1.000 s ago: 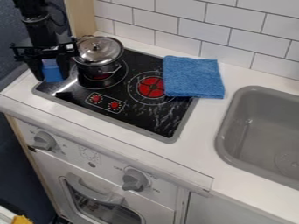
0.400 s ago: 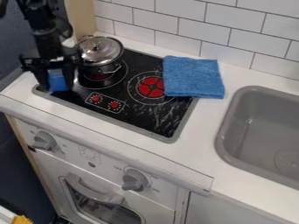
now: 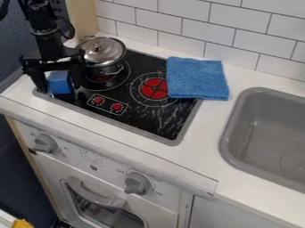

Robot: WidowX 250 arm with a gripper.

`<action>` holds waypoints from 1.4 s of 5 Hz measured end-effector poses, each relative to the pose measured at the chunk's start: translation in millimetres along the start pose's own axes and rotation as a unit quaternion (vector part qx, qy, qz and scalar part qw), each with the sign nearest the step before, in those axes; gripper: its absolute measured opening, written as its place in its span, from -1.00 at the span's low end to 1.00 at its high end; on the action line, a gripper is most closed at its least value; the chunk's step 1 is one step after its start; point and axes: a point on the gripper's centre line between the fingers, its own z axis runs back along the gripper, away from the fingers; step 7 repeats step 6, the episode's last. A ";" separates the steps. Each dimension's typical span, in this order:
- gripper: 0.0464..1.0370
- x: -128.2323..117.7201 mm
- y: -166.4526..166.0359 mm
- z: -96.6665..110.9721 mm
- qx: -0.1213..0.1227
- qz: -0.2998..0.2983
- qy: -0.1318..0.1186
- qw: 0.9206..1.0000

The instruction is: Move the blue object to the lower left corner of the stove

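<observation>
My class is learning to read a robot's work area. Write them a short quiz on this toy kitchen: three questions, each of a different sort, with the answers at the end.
1. True or false: the pot has its lid on.

2. Fill in the missing word, "left" or "right": as the camera sees it, the blue block is near the ____ edge of the stove.

3. Multiple choice: which thing lies partly on the stove and partly on the counter?
A) the block
B) the cloth
C) the pot

Key: 1. True; 2. left; 3. B
</observation>
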 end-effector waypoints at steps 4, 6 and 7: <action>0.93 7.1 1.1 35.5 0.002 -0.003 0.008 1.000; 0.93 -0.8 -0.1 88.5 -0.013 -0.010 -0.063 0.998; 0.93 -0.8 -0.1 88.5 -0.013 -0.010 -0.063 0.998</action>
